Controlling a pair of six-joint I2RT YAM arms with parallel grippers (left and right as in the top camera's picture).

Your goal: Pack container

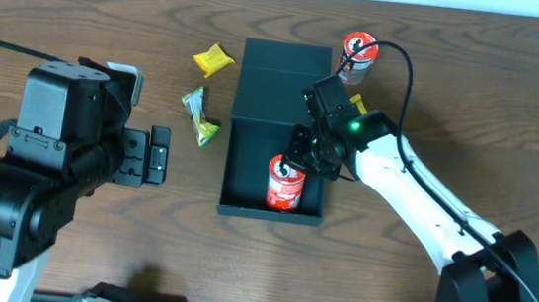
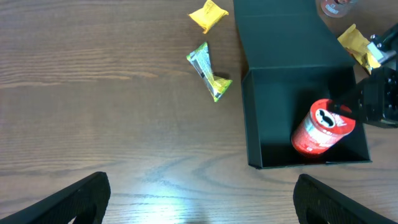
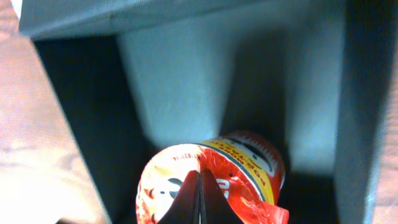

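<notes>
Judging the container [image 1: 256, 80] light, stiff cardboard, best gripped at a wall rim; right gripper [image 3: 199, 190] closed tight against the can [image 1: 285, 184], left gripper [image 2: 202, 194] wide open, empty.

One dark teal-green square cardboard box [image 1: 278, 80] with a flap lid. Two small red-labelled chip cans: the first can [image 1: 285, 184] inside the box, the second can [image 1: 357, 52] at its 1 o'clock. Two crumpled yellow packets: one packet [image 1: 213, 59] at 10 o'clock, another packet [image 1: 357, 104] at 2 o'clock. One green-and-yellow foil wrapper [image 1: 199, 117] at 9 o'clock.
</notes>
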